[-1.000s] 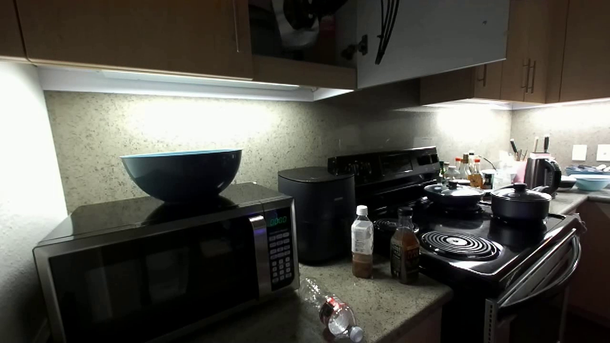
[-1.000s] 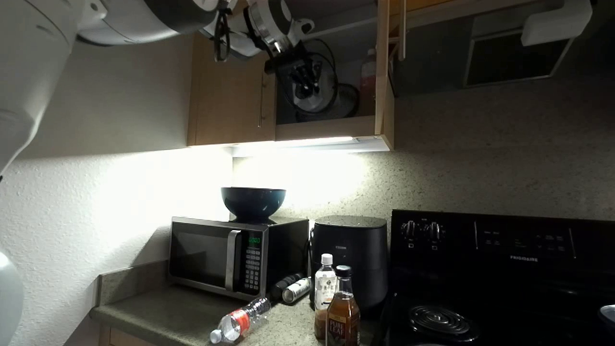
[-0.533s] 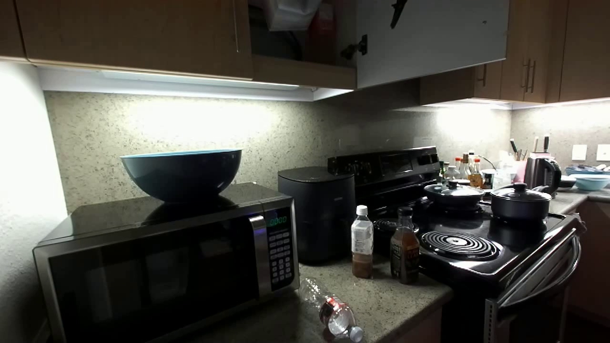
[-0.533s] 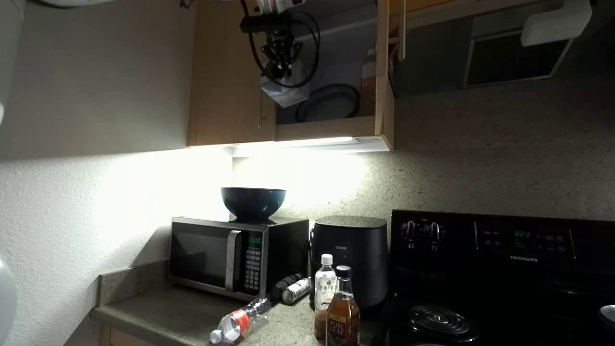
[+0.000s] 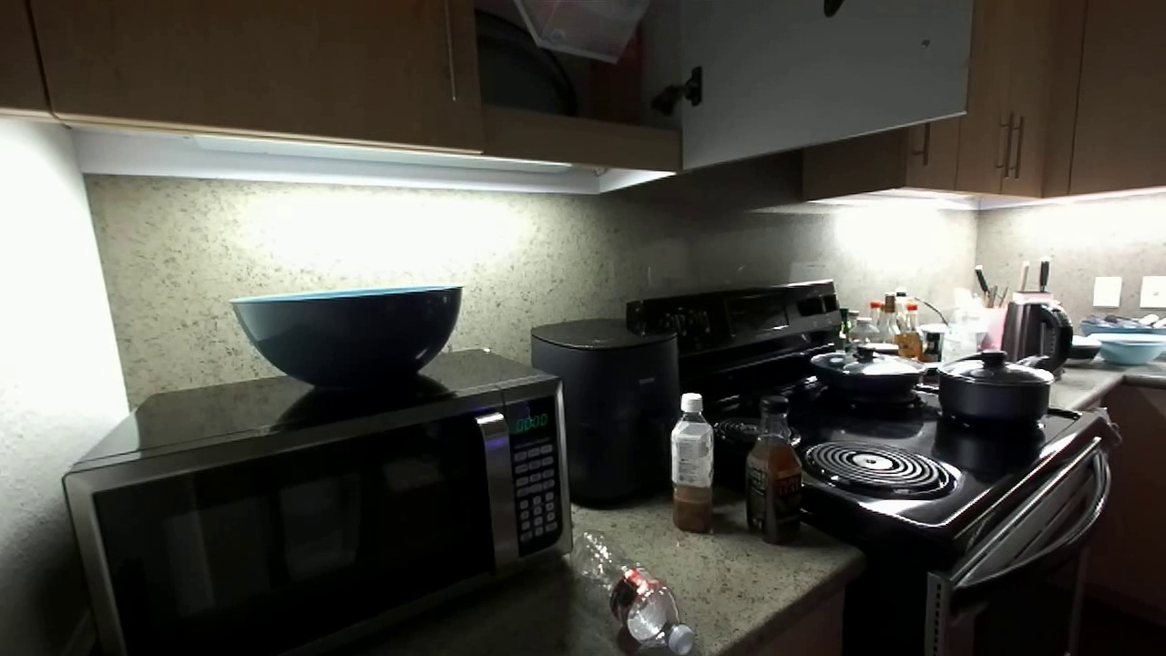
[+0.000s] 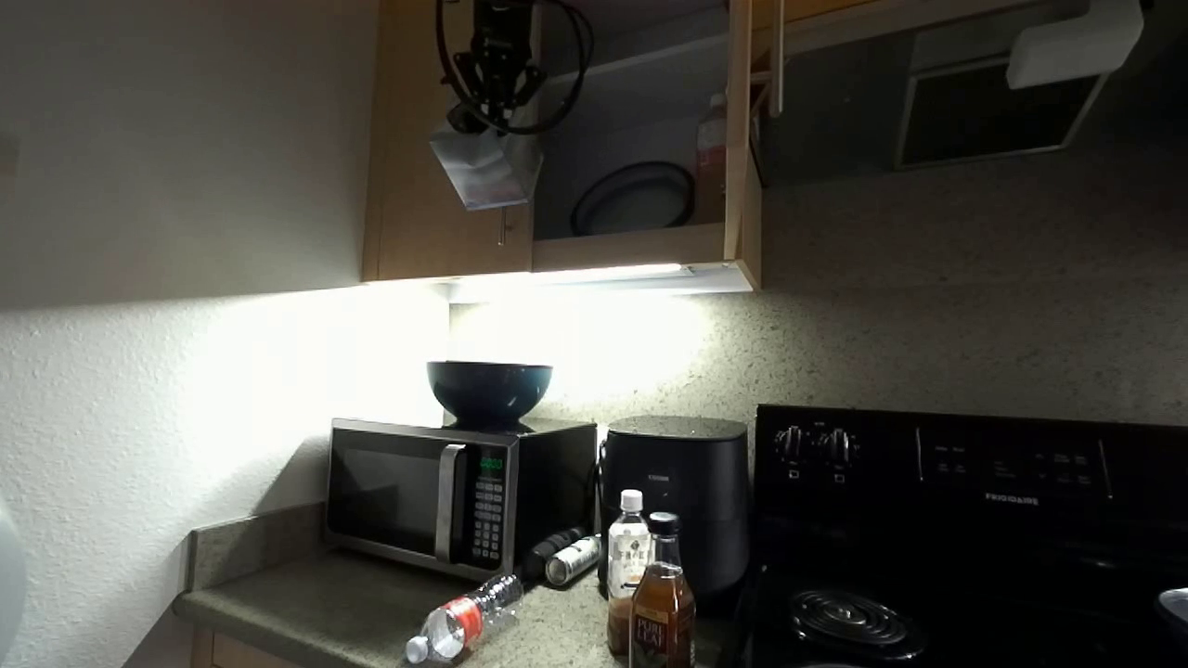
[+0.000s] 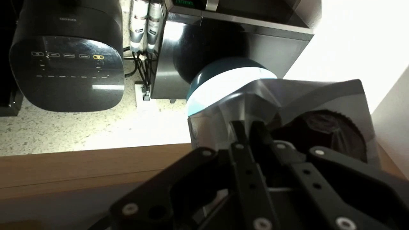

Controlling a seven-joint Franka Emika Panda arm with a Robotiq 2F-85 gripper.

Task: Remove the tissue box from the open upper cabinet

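The tissue box (image 6: 487,174) is pale grey-white and hangs tilted below my gripper (image 6: 497,125). My fingers are shut on one crumpled edge of it. In the wrist view the gripper (image 7: 248,124) pinches the side of the tissue box (image 7: 332,91) beside its dark round opening. In an exterior view only the lower part of the tissue box (image 5: 592,27) shows at the top edge, and the gripper is out of that picture. The open upper cabinet (image 6: 631,247) is just right of and behind the box; its wooden sill shows in an exterior view (image 5: 583,137).
The open cabinet door (image 5: 820,82) sticks out to the side. A dark round dish (image 6: 636,199) and a bottle (image 6: 712,148) stand inside. Below are a blue bowl (image 6: 489,391) on the microwave (image 6: 418,492), a black air fryer (image 6: 677,501) and bottles (image 6: 664,603).
My gripper has carried the box from in front of the cabinet opening leftward to the closed neighbouring door in an exterior view. The box tilted. The dish and bottle inside show more.
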